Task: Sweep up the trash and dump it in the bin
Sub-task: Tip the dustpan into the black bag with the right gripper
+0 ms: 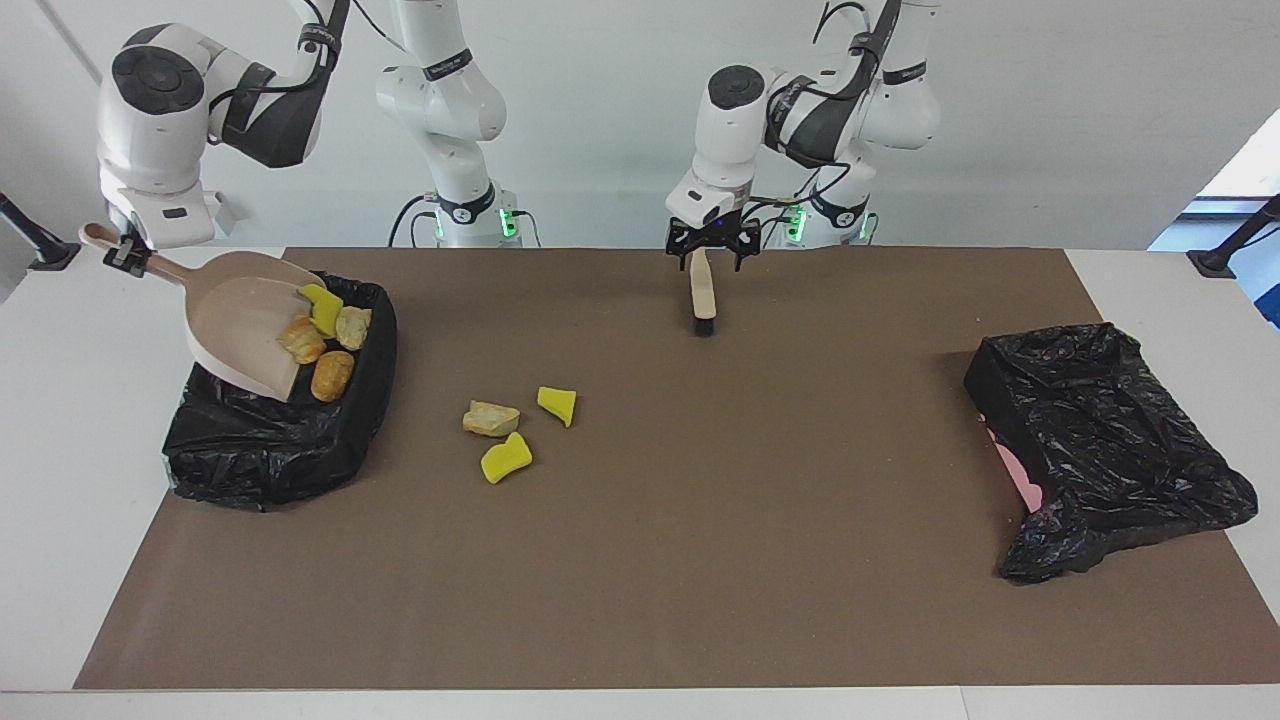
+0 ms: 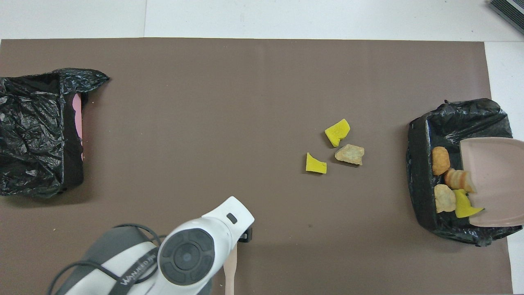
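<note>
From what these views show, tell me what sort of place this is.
Probably a robot lab set up for a cleaning trial: two bench-mounted arms at a white table under a brown mat, a bag-lined bin at each end, and staged sponge and bread-like trash.

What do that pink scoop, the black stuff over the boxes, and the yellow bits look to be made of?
The dustpan looks like smooth matte moulded plastic, beige-pink, in one piece with its handle. The bin liner is thin glossy black plastic film, crinkled and catching light. The yellow pieces look like sponge foam, dull and roughly cut. The tan lump beside them resembles bread, though that is less certain.
</note>
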Controlling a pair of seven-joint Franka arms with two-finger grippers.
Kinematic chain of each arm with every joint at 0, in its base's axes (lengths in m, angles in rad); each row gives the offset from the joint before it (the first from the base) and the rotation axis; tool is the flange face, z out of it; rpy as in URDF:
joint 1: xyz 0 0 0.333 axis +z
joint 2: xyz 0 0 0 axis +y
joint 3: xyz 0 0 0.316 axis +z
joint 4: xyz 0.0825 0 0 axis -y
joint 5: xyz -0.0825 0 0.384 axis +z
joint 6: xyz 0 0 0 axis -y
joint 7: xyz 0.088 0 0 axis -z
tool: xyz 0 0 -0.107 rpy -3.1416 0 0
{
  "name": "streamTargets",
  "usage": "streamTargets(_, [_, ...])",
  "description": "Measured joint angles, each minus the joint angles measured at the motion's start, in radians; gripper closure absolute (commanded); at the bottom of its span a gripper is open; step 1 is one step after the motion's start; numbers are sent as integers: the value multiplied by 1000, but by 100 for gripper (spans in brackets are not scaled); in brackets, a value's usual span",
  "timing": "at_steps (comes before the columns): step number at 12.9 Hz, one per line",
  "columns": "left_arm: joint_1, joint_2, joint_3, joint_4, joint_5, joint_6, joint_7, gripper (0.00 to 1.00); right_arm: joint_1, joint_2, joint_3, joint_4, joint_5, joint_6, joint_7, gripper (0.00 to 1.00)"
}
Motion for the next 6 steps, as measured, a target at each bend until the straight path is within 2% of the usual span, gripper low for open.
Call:
streamTargets(3, [181, 11, 5, 226, 11, -185, 218, 0, -1, -9, -1, -7, -68, 2, -2, 100])
streamTargets(6, [278, 53, 6, 438, 64, -324, 328, 0, 1, -42, -1, 5, -91, -3, -20, 100])
